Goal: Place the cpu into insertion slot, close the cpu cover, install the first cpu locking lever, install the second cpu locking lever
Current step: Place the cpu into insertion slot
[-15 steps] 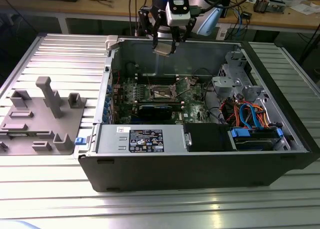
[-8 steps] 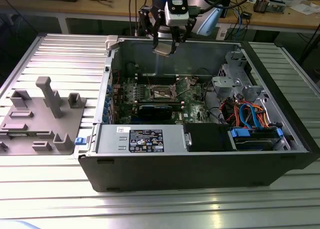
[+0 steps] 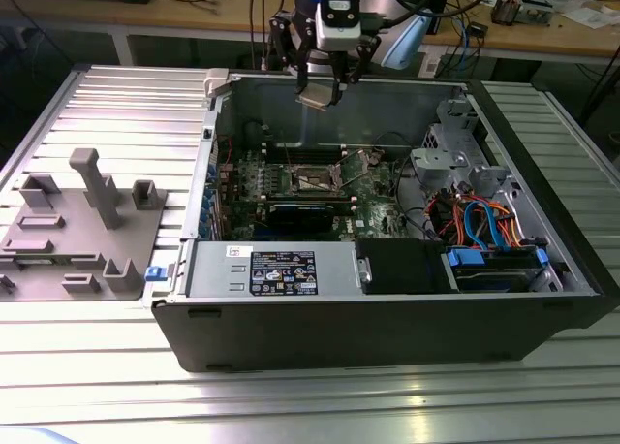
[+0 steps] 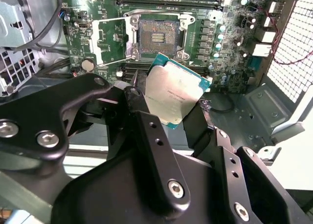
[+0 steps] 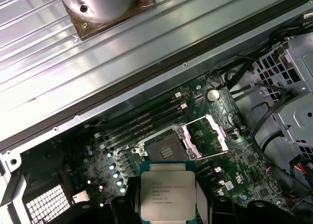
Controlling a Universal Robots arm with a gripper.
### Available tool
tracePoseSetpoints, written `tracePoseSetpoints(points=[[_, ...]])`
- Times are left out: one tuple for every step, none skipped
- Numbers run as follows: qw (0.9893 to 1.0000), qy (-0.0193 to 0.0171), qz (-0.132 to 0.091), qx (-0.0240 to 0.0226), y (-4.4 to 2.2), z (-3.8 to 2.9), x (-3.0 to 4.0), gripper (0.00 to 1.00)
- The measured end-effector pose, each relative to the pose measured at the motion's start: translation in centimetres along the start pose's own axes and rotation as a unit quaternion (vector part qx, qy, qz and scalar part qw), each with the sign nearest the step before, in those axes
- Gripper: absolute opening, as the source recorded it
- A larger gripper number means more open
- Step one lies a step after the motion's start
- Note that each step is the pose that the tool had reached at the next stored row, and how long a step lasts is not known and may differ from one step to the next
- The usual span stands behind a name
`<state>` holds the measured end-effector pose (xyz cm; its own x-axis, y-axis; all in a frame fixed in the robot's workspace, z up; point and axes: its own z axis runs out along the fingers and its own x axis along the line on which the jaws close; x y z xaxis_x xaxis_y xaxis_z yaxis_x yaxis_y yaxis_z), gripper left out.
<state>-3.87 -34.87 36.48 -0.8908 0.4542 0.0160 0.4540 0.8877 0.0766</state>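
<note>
My gripper (image 3: 318, 87) hangs above the open computer case, shut on the cpu (image 3: 316, 97), a small square chip with a dull silver top. In the second wrist view the cpu (image 4: 173, 94) (image 5: 167, 192) sits tilted between the black fingers (image 4: 142, 106), held by two opposite edges. The insertion slot (image 3: 318, 179) (image 4: 155, 37) (image 5: 164, 146) lies bare on the green motherboard, well below the chip. The cpu cover (image 4: 110, 40) (image 5: 215, 134), a thin silvery frame, stands swung open beside the slot.
The case's back wall (image 3: 291, 100) runs just behind the gripper. A power supply (image 3: 276, 269) lines the case's front, and drive bays with blue and orange cables (image 3: 484, 226) fill the exterior view's right. A grey fixture tray (image 3: 82, 236) stands outside on the exterior view's left.
</note>
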Motion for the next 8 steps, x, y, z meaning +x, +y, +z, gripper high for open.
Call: tracePoseSetpoints(points=[[1.0000,-0.0002,0.003,-0.0001,0.00,0.00,0.00,0.54],[1.0000,-0.0005,0.006,-0.0001,0.00,0.00,0.00,0.54],[0.9999,-0.0008,0.010,-0.0002,0.00,0.01,0.00,0.54],[0.9999,-0.0009,0.012,-0.0002,0.00,0.01,0.00,0.54],[0.9999,-0.0011,0.015,-0.0003,0.00,0.01,0.00,0.54],[0.9999,-0.0013,0.017,-0.0003,0.00,0.01,0.00,0.54],[0.9998,-0.0015,0.020,-0.0003,0.00,0.01,0.00,0.54],[0.9998,-0.0016,0.022,-0.0004,0.00,0.01,0.00,0.54]])
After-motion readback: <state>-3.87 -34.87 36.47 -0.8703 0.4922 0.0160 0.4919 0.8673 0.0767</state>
